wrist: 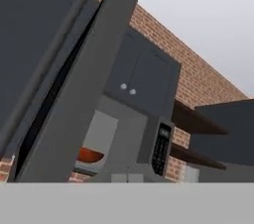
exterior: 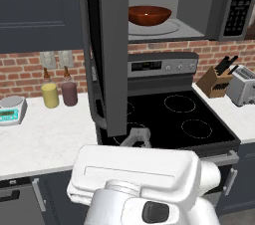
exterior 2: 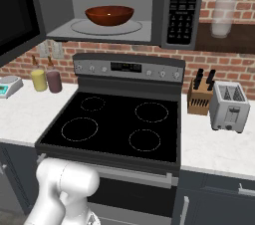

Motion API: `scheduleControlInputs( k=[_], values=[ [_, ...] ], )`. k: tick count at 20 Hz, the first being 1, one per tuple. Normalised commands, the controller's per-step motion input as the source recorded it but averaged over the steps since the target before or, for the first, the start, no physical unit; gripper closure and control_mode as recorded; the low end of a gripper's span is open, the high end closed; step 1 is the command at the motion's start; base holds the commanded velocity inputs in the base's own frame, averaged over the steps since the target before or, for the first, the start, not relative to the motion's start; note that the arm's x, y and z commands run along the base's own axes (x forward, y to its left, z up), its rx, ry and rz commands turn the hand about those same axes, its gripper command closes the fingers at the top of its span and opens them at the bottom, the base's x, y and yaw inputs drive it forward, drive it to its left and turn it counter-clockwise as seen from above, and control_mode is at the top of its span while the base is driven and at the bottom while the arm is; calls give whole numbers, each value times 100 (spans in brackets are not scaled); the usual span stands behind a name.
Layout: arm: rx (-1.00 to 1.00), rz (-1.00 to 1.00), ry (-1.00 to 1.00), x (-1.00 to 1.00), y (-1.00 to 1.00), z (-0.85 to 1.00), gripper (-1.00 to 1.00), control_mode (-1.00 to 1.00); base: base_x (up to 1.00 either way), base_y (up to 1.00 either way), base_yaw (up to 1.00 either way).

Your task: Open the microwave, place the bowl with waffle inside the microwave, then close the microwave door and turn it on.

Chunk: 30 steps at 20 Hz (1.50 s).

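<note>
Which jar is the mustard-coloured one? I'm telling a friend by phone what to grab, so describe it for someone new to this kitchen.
Start at the black stovetop and move to the white counter on its left, up against the brick wall. Two short jars with brown pointed tops stand side by side there. The yellow jar is the one farther from the stove; its neighbour, the maroon jar, is dark purplish.

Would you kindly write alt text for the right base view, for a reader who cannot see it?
A shallow reddish-brown glossy bowl sits on the glass turntable inside the open dark grey over-range microwave, its door swung out to the left. Below lies a black stovetop range, with a silver toaster and wooden knife block on the white counter to its right.
</note>
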Motion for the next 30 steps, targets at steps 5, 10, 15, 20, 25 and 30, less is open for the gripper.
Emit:
scheduleControlInputs(
  k=[5, 10, 15, 20, 25, 30],
  values=[
    [-30, -29, -20, 40, 100, -4, 100, -100, 0, 0, 0],
    [-17, -36, 8, 100, 92, -26, 100, -100, 0, 0, 0],
    [-12, -27, 9, 100, 74, -44, 100, -100, 0, 0, 0],
    [-6, -18, 0, 100, 29, -20, 100, -100, 0, 0, 0],
    [-2, -6, 0, 58, -37, 28, 100, -100, 0, 0, 0],
    [3, 3, 0, 1, -100, 49, 100, -100, 0, 0, 0]
  ],
)
